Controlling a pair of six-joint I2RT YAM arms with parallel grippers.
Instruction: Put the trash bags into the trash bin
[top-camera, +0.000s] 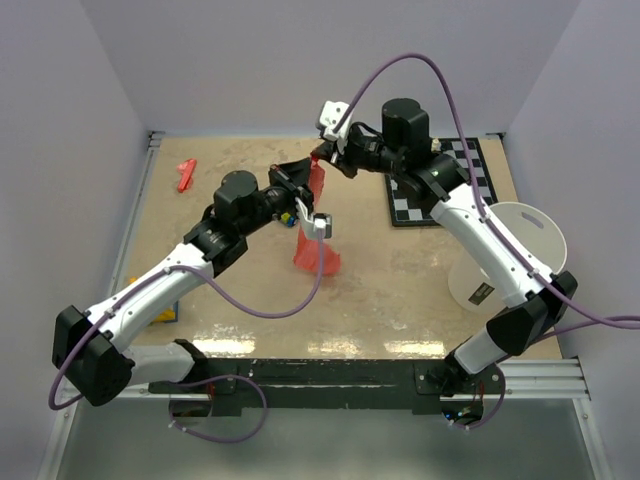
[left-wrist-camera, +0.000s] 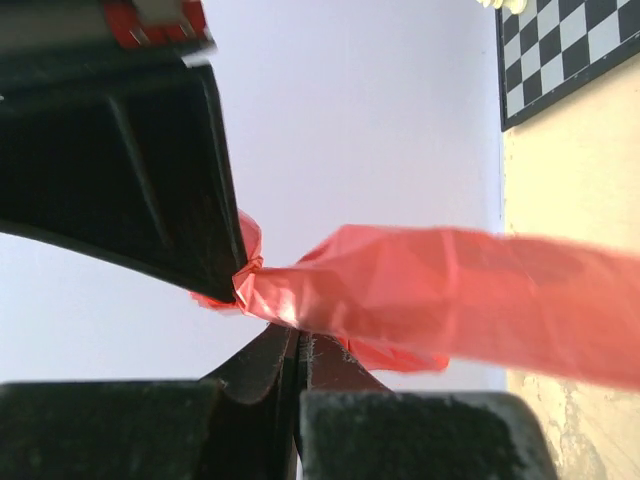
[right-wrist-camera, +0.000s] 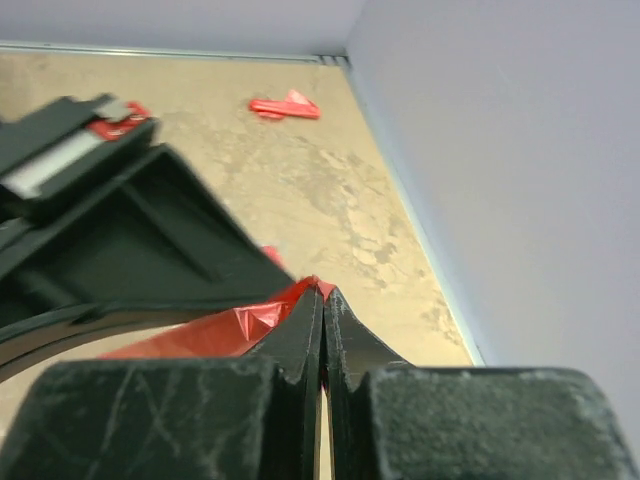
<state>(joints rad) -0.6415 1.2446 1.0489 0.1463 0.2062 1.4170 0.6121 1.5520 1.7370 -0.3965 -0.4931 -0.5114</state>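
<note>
The left gripper, jaws pressed together at the bottom edge, pinches the crinkled red bag, which stretches rightward over the counter. The right gripper meets the bag's bunched end from upper left. A checkerboard lies top right

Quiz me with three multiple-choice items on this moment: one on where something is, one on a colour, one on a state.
1. Where is the trash bin?
A. on the right side of the table
B. back left corner
C. front left corner

2. What colour is the trash bag?
A. blue
B. red-pink
C. black

3. How is the bag held?
A. lying loose, untouched
B. by one gripper only
C. pinched by the left gripper and right gripper, both shut

Answers:
1 A, the white bucket stands by the right edge.
2 B, the film shows translucent red-pink in both wrist views.
3 C, each wrist view shows closed fingers on the film.
</note>
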